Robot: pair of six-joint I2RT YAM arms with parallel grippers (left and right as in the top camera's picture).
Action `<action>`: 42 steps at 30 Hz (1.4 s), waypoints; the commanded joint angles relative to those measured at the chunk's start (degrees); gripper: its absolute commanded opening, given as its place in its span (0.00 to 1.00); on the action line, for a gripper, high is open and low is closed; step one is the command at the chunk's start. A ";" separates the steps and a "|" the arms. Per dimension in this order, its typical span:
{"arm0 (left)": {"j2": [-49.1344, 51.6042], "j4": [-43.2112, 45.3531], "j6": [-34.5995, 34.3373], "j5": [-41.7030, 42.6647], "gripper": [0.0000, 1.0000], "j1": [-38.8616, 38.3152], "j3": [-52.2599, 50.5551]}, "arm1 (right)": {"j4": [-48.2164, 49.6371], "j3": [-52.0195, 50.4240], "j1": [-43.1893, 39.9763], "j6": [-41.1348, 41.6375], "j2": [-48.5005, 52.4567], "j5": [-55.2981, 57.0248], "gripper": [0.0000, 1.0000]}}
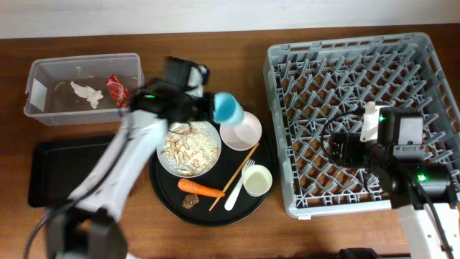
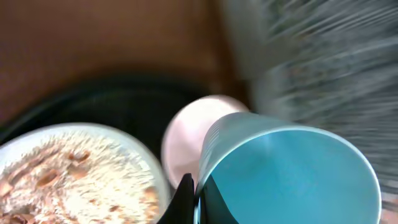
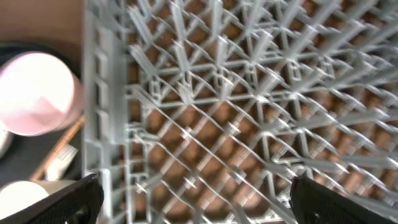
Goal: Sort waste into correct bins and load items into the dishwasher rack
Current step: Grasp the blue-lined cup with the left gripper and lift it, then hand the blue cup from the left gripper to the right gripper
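**Overhead:** The left gripper (image 1: 218,108) holds the light blue cup (image 1: 228,106) on its side. The cup appears lifted off the round black tray (image 1: 159,193), between the whitish plate (image 1: 216,155) of beige food scraps (image 1: 188,150) and the pale pink bowl (image 1: 241,131). The carrot (image 1: 201,189), white plastic fork (image 1: 239,185), wooden chopstick (image 1: 234,175) and small white cup (image 1: 258,180) lie on that tray. The red wrapper (image 1: 116,88) and white tissue (image 1: 86,93) sit in the clear tub (image 1: 39,72). The right gripper (image 1: 338,147) hangs over the grey dishwasher rack (image 1: 287,65), which looks empty.

**Left wrist:** The fingers (image 2: 185,198) are pinched tight on the cup's thin wall near its rim, one outside and the other apparently inside. The open mouth faces the camera, with the bowl just behind. The job now is probably to hand the cup to the right gripper for the rack. That gripper would then likely tip it mouth-down between pegs. It should be let go only as the right gripper closes on it. A rim pinch can let the cup swing, so the move wants to be slow.

**Right wrist:** The jaws stand wide apart above the lattice floor, holding and touching nothing. The bowl shows beyond the rack's wall.
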 commanded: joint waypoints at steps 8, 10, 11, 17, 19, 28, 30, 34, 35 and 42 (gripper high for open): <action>-3.34 0.35 1.16 45.29 0.00 9.99 1.03 | 17.20 1.11 -4.92 -13.09 14.34 -71.89 0.99; -3.34 0.35 1.11 47.32 0.00 9.77 1.03 | 21.07 1.11 -4.90 -13.09 17.03 -79.32 0.99; -3.34 0.35 1.14 47.30 0.00 9.70 1.03 | 21.86 1.11 -4.90 -13.09 17.64 -81.22 0.99; -3.34 0.37 0.22 47.32 0.00 9.38 1.03 | 25.29 1.11 -0.61 -12.90 19.74 -84.72 0.99; -3.34 0.37 -0.90 47.36 0.00 8.37 1.03 | 27.80 1.11 1.97 -12.85 19.93 -84.04 0.99; -3.34 0.81 -2.16 48.63 0.00 2.71 1.03 | 34.14 1.11 6.29 -9.42 19.93 -77.64 0.99; -3.34 0.81 -2.36 48.61 0.00 1.95 1.03 | 34.12 1.11 6.32 -9.40 19.93 -77.66 0.99; -3.34 2.82 -4.00 48.39 0.00 1.25 1.03 | 34.12 1.11 6.32 -9.42 19.93 -77.70 0.91; -3.34 3.45 -4.87 48.39 0.00 1.09 1.03 | 34.12 1.11 6.32 -9.42 19.93 -77.70 0.88; -3.34 4.50 -5.18 47.95 0.00 -0.15 1.03 | 37.33 1.11 6.32 -9.38 19.93 -78.79 0.81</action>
